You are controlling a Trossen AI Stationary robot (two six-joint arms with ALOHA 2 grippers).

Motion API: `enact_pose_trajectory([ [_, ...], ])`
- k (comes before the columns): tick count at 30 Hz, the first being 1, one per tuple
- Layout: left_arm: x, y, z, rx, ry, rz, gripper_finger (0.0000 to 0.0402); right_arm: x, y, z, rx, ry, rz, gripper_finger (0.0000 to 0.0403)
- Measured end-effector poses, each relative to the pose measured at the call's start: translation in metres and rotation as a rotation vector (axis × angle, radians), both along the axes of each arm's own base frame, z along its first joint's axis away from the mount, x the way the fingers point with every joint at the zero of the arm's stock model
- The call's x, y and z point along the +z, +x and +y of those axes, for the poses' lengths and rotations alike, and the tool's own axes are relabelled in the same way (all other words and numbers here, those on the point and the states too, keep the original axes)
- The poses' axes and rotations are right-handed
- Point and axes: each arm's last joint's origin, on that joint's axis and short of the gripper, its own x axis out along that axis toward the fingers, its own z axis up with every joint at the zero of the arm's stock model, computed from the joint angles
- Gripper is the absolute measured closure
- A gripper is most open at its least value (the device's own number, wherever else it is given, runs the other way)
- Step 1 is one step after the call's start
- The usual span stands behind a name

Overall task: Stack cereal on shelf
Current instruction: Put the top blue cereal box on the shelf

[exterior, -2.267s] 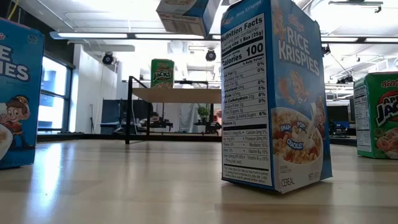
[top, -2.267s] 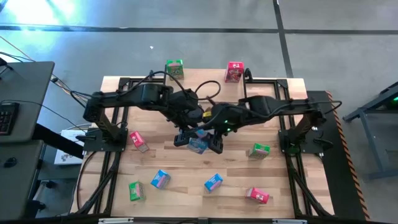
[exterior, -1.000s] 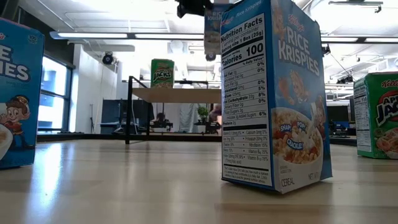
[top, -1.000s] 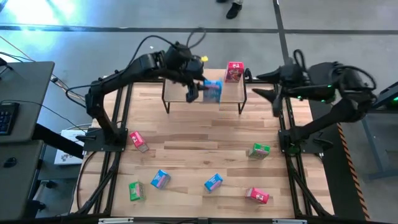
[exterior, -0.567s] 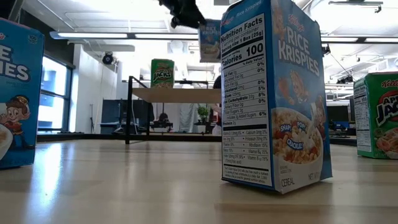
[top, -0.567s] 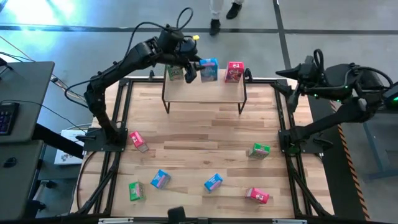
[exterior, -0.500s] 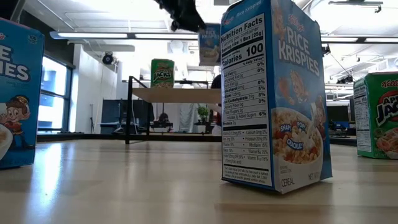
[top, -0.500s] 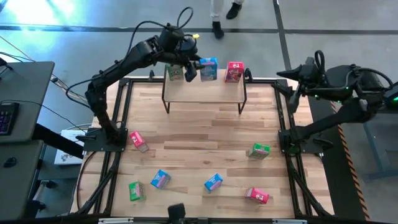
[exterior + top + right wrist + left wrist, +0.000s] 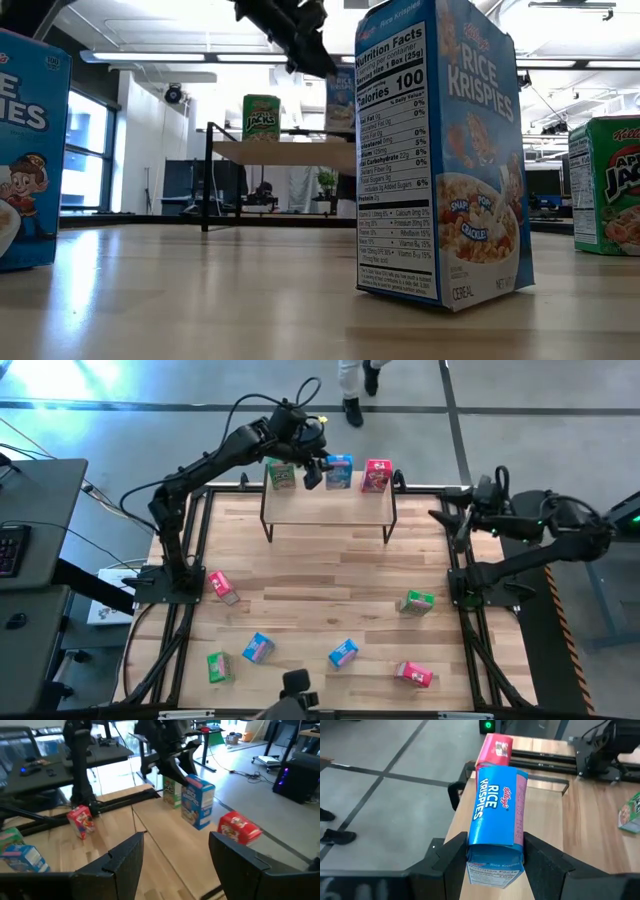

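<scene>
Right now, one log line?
left gripper: shut on blue cereal box | shelf: green, red | right gripper: part open, empty, moving

shelf boxes (image 9: 338, 473): green, blue, red-pink, printed
shelf (image 9: 330, 506): light wood top, black legs
worktop (image 9: 330, 575): pale wood planks
arms (image 9: 205, 460): dark

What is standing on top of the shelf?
Three cereal boxes stand on the shelf: a green box, a blue box between the left hand's fingers, and a red box. The arm partly covers the green one.
</scene>
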Motion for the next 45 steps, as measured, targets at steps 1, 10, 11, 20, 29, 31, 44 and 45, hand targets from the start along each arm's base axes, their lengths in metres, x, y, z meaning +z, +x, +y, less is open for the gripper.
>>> enact_pose_trajectory([
  [1, -0.001, 0.001, 0.001, -0.002, 0.000, 0.004, 0.0234, -0.005, 0.001, 0.000, 0.009, 0.005, -0.012, 0.0185],
  [10, -0.005, -0.005, 0.012, 0.012, 0.015, 0.023, 0.0234, -0.047, 0.009, 0.002, 0.018, 0.040, -0.126, 0.0185],
  [11, -0.005, -0.006, 0.014, 0.016, 0.013, 0.023, 0.0234, -0.050, 0.010, 0.002, 0.018, 0.044, -0.140, 0.0185],
  [20, -0.006, -0.018, 0.027, -0.027, 0.023, 0.027, 0.0234, -0.067, 0.018, 0.003, -0.010, 0.044, -0.153, 0.0185],
  [29, -0.007, -0.021, 0.028, -0.082, 0.037, 0.038, 0.0234, -0.070, 0.026, 0.004, -0.017, 0.069, -0.137, 0.0185],
  [31, -0.008, -0.021, 0.029, -0.083, 0.035, 0.040, 0.0234, -0.071, 0.028, 0.004, -0.017, 0.066, -0.125, 0.0185],
  [44, -0.022, -0.020, 0.031, -0.112, 0.030, 0.065, 0.0234, -0.073, 0.033, 0.006, 0.038, 0.062, -0.097, 0.0185],
  [45, -0.022, -0.020, 0.031, -0.112, 0.034, 0.062, 0.0234, -0.073, 0.033, 0.006, 0.047, 0.065, -0.096, 0.0185],
])
